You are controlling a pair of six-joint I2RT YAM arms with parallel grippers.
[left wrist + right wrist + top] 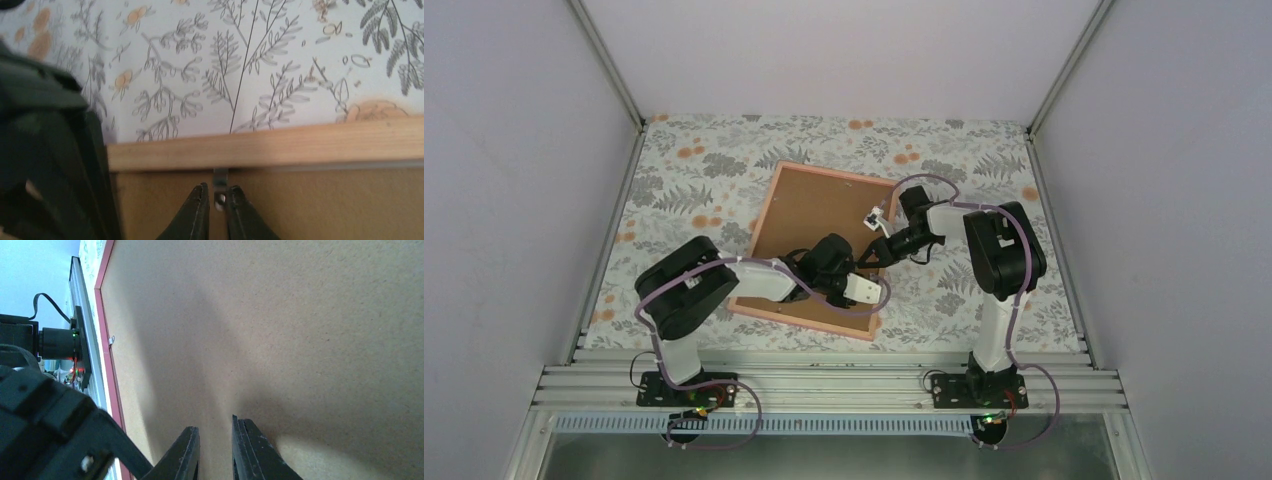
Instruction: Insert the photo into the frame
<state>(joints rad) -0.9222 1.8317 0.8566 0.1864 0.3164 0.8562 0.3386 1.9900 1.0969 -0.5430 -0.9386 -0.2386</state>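
Floral-print tablecloth (694,170), brown backing board (809,215) lying flat, small metal tab (220,176), aluminium rail (824,385)

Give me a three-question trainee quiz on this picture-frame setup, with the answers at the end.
1. True or false: the frame lies with its clear pane facing up.
2. What sits between the fingertips of the left gripper? A) a pencil B) a small metal tab at the frame's edge C) a screw
3. Short answer: what surface does the right gripper point down at?

Key: 1. False, its back is up. 2. B. 3. The brown backing board.
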